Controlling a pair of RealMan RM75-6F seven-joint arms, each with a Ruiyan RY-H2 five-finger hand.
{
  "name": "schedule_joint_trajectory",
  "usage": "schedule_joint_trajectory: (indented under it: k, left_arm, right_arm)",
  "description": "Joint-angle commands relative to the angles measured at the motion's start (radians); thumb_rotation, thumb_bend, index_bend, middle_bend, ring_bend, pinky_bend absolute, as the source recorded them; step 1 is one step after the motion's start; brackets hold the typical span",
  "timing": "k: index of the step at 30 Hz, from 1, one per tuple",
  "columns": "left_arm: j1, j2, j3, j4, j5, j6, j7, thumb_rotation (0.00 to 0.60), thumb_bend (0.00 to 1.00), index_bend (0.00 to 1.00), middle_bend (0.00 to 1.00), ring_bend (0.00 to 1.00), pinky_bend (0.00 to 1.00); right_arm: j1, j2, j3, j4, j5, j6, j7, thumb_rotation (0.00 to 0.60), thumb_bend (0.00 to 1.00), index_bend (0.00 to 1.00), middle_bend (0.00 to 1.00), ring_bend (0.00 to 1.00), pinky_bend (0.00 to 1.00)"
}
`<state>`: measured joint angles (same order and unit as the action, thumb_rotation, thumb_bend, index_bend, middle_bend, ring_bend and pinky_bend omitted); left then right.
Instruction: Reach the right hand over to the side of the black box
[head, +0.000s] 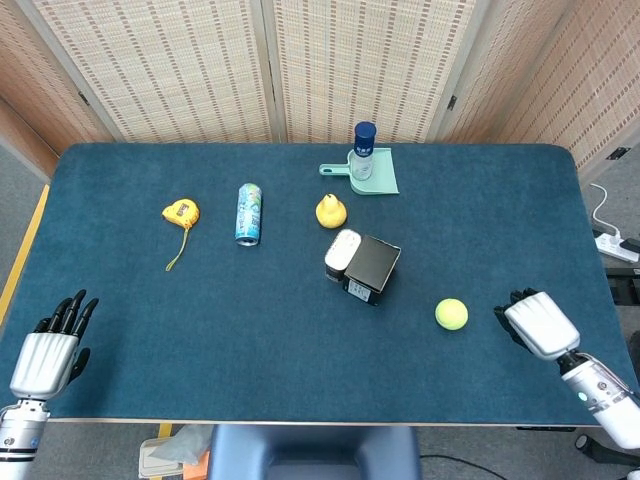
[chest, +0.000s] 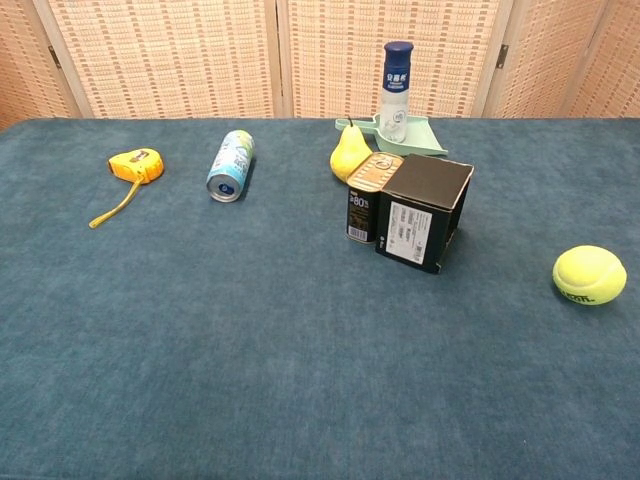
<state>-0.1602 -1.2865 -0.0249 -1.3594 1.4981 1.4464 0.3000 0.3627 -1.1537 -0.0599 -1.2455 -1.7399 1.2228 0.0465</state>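
The black box (head: 372, 266) stands mid-table, touching a tin (head: 342, 251), with the right hand (head: 538, 323) well apart beyond a ball (head: 451, 314).

two cans (chest: 230, 165) (chest: 365, 205), one box (chest: 424, 212), one ball (chest: 589, 275), one pear (chest: 347, 153)
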Motion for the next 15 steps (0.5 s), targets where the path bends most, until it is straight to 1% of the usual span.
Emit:
schedule_joint_trajectory:
  k: [1, 3, 7, 11, 15]
  left_arm:
    - [0.001, -0.001, -0.001, 0.001, 0.000, 0.001, 0.003, 0.600, 0.40, 0.11, 0.08, 0.12, 0.38]
    - [0.001, -0.003, -0.002, 0.002, -0.001, 0.001, 0.007, 0.600, 0.40, 0.11, 0.08, 0.12, 0.38]
    - [0.002, -0.006, -0.005, 0.002, -0.006, 0.002, 0.019, 0.600, 0.40, 0.11, 0.08, 0.12, 0.38]
    - [0.003, -0.009, -0.008, 0.001, -0.012, 0.003, 0.027, 0.600, 0.40, 0.11, 0.08, 0.12, 0.38]
    - [0.003, -0.011, -0.009, 0.005, -0.012, 0.003, 0.030, 0.600, 0.40, 0.11, 0.08, 0.12, 0.38]
  right_arm:
    - [0.056, 0.056, -0.074, 0.001, -0.045, -0.131, 0.040, 0.600, 1.00, 0.73, 0.85, 0.50, 0.54]
    - [0.081, 0.071, -0.092, -0.004, -0.053, -0.179, 0.062, 0.600, 1.00, 0.73, 0.86, 0.51, 0.54]
    - [0.114, 0.066, -0.111, 0.025, -0.071, -0.214, 0.109, 0.600, 1.00, 0.73, 0.87, 0.51, 0.54]
    - [0.137, 0.042, -0.126, 0.075, -0.093, -0.228, 0.141, 0.600, 1.00, 0.73, 0.87, 0.51, 0.54]
    - [0.162, -0.010, -0.129, 0.146, -0.106, -0.232, 0.181, 0.600, 1.00, 0.73, 0.87, 0.51, 0.54]
